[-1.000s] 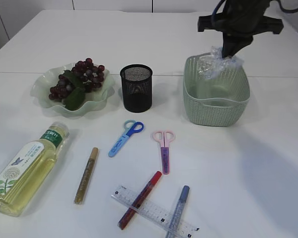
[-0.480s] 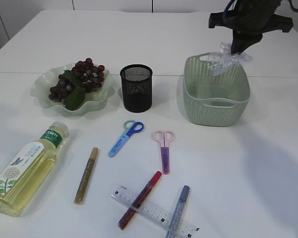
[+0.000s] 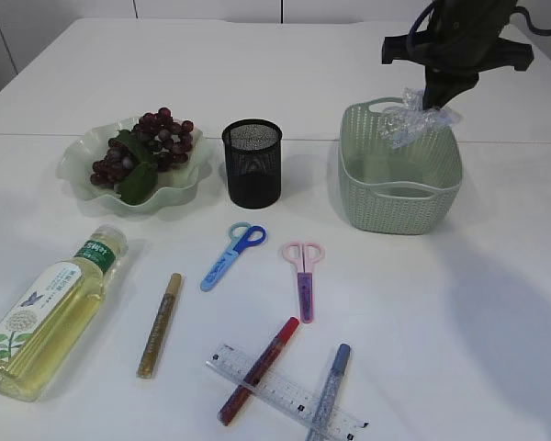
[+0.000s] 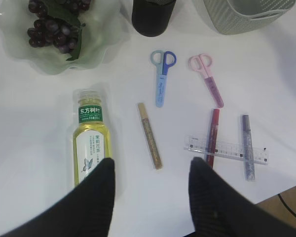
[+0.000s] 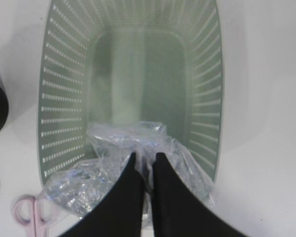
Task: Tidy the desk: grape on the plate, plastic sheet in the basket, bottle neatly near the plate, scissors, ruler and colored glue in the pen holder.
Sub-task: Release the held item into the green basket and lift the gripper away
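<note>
Sheet over the basket.
Your right gripper pinches the sheet above the basket; left gripper jaws apart, high over the bottle.

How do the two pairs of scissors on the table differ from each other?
The blue scissors lie slanted, tip toward the bottle; the pink scissors lie nearly straight, tip toward the ruler. The blue pair is nearer the pen holder. Both lie closed, handles away from the camera.

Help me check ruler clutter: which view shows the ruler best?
The left wrist view: the whole clear ruler shows from above, with red and blue glue pens crossing it. The exterior view crops its end at the frame edge; the right wrist view misses it.
</note>
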### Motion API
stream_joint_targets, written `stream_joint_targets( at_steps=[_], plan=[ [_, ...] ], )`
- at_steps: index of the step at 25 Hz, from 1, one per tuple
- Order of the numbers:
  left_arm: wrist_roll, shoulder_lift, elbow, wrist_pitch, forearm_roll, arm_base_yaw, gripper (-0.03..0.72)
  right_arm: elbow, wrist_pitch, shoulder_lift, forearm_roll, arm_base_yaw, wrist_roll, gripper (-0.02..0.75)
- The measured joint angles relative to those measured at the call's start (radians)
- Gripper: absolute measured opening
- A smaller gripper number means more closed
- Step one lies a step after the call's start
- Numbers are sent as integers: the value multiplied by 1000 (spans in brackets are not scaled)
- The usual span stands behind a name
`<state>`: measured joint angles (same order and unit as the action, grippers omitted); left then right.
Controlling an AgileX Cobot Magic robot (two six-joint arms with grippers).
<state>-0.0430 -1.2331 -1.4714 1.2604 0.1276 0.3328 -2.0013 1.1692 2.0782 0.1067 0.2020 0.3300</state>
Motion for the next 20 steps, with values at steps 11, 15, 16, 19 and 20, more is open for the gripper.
stream_joint_targets(
  at_steps=[11,15,16,19,20],
  plan=[
    [0,0,0,0,1,0,360,0,-30,4,0,0,0,285],
    [0,0,0,0,1,0,360,0,-30,4,0,0,0,412],
    [0,0,0,0,1,0,360,0,-30,4,0,0,0,421],
    [0,0,0,0,1,0,360,0,-30,4,0,0,0,430],
    [0,0,0,0,1,0,360,0,-30,4,0,0,0,430]
  ],
)
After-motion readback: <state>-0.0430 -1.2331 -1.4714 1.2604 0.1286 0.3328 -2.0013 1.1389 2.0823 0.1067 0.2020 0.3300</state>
